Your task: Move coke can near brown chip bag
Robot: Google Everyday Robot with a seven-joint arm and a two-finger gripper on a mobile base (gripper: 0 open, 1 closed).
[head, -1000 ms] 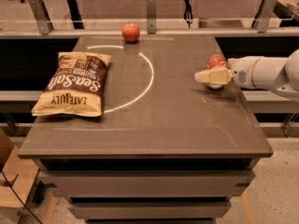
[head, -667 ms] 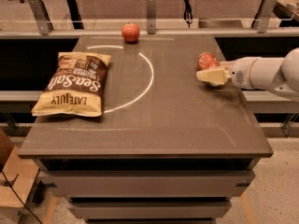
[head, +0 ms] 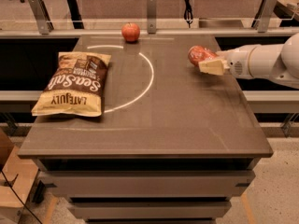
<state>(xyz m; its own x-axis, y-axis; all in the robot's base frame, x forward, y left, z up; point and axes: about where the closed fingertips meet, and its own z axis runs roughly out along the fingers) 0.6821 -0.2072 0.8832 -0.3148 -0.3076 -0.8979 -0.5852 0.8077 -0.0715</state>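
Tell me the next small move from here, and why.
Probably carry the coke can left across the table toward the brown chip bag. The gripper is over the table's right side and appears shut on the can, while the bag lies flat on the left side, well apart from it. The apple at the back edge looks clear of that path.

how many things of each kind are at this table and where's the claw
cans: 1, the coke can, held in the claw near the right edge of the table
chip bags: 1, the brown chip bag, left side
apples: 1, the apple, far edge
total: 3
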